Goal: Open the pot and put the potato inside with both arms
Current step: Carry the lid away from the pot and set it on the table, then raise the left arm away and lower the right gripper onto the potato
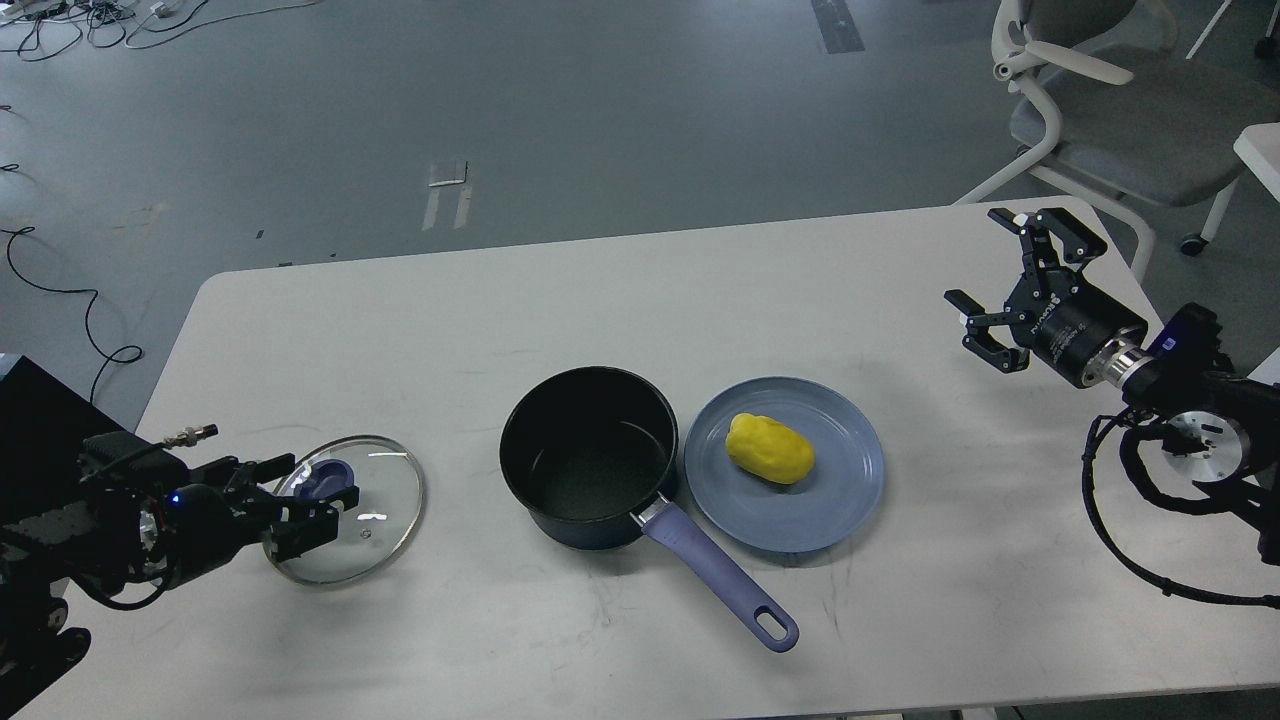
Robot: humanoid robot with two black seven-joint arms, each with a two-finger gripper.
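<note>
the potato (770,449) is seen on the plate (850,500) just right of the uncovered pot (590,455), its long axis running far-left to near-right, nearer the right fingers (1000,290), spread wide and empty, while the left fingers (300,500) are closed on the lid (370,520).

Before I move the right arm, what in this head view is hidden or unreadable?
- Left tool: dark, overlapping the glass lid; whether it grips the lavender knob is unclear.
- Far inner wall of the pot: black on black, contents near the rim unreadable.
- Underside of the potato on the plate: hidden by the potato.
- Right arm base: cut off by the right edge; right tool open.
</note>
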